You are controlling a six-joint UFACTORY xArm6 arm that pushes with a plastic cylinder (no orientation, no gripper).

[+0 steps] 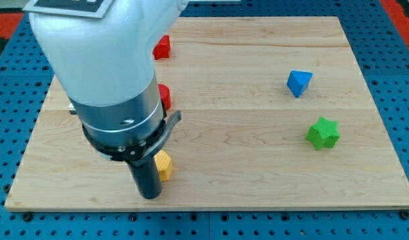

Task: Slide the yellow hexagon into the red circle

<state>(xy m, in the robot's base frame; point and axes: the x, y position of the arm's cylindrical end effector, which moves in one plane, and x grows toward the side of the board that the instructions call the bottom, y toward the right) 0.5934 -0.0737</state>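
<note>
My tip (150,195), the lower end of the straight dark rod, rests on the pale wooden counter (258,167) close to its near edge, on the left half of the scene. There are no fingers on this arm, only the rod, so nothing is being held. The small yellow hexagon block (164,165) sits just to the right of the rod and slightly farther away than my tip; it looks to be touching the rod's side, though the rod hides part of the block, so contact cannot be told for certain.

The big white and dark grey arm body (104,73) fills the left of the scene and covers much of what lies behind it. Farther back from the yellow hexagon, a red block (165,96) peeks out from the arm's right edge; only a sliver shows, so its shape cannot be made out. A second red block (163,47) shows partly beside the arm near the far edge of the counter, its shape also unclear.

Well apart on the right, a blue block (299,83) with angled faces sits toward the far side, and a green star-shaped block (322,133) lies nearer, just right of it. A blue pegboard surface (404,67) surrounds the counter.
</note>
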